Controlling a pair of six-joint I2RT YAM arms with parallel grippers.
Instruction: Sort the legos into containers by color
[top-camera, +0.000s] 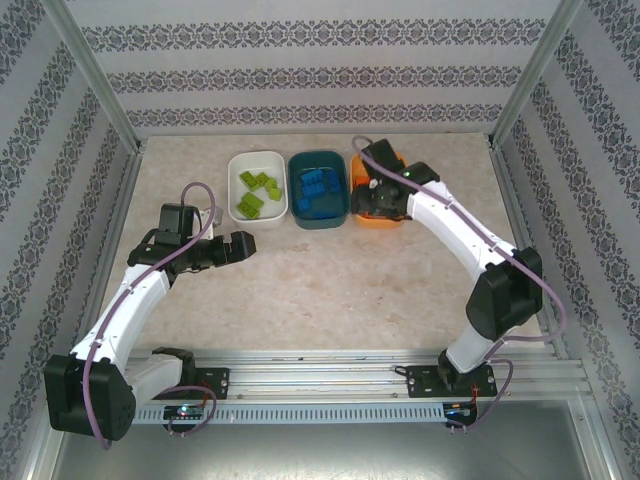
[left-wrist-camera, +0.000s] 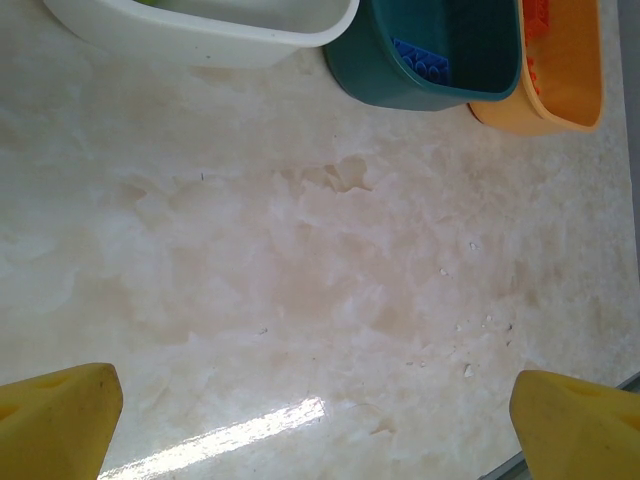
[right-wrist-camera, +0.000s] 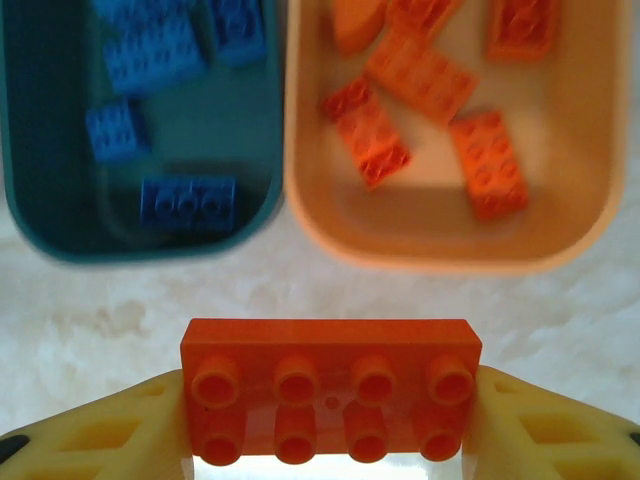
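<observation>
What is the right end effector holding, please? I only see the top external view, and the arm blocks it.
Observer: The right end effector is shut on one orange lego, studs toward the wrist camera.
Operator: Is it over its container yet?
Observer: In the right wrist view the lego appears just short of the orange bowl, near its front rim.
Operator: And the other arm?
Observer: The left end effector is open and empty above bare table.
</observation>
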